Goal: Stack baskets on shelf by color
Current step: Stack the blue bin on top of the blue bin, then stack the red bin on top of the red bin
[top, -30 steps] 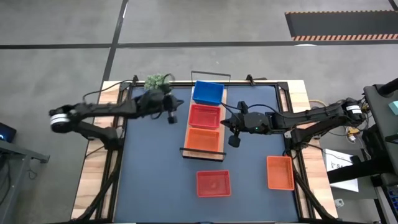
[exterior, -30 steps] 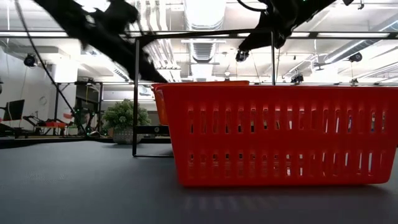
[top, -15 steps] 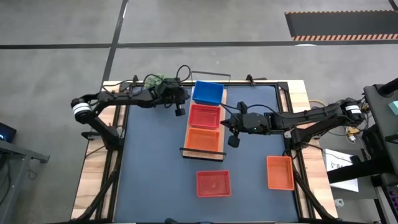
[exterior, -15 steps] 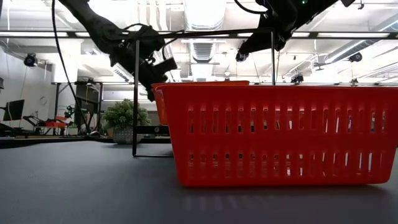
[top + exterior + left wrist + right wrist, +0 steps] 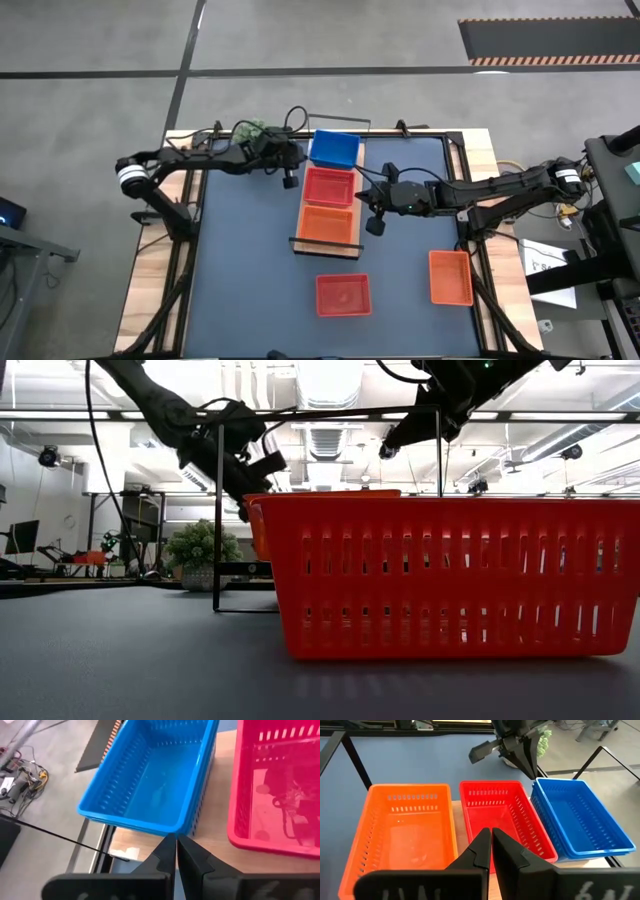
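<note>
Three baskets sit in a row on the light-wood shelf (image 5: 360,200) at the middle of the dark-blue table mat (image 5: 240,270): a blue basket (image 5: 334,150) at the far end, a red basket (image 5: 330,187) in the middle and an orange basket (image 5: 325,224) at the near end, each just beside the next. In the left wrist view the blue one appears to be more than one basket nested together, its stacked rims showing at the edge. Two more baskets lie on the mat, off the shelf: a second red basket (image 5: 343,295) near the front edge, below the shelf's near end, and a second orange basket (image 5: 450,277) toward the front right corner, well apart from it.

The left gripper (image 5: 288,180) hangs above the mat just left of the blue and red baskets, its fingers (image 5: 167,855) pressed together and holding nothing, pointing toward the blue basket's near corner. The right gripper (image 5: 375,224) hovers just right of the shelf, beside the red basket, its fingers (image 5: 482,845) likewise closed on nothing and aimed across the row of three. A fuzzy green plant ball (image 5: 252,129) rests at the table's far edge, behind the left arm
</note>
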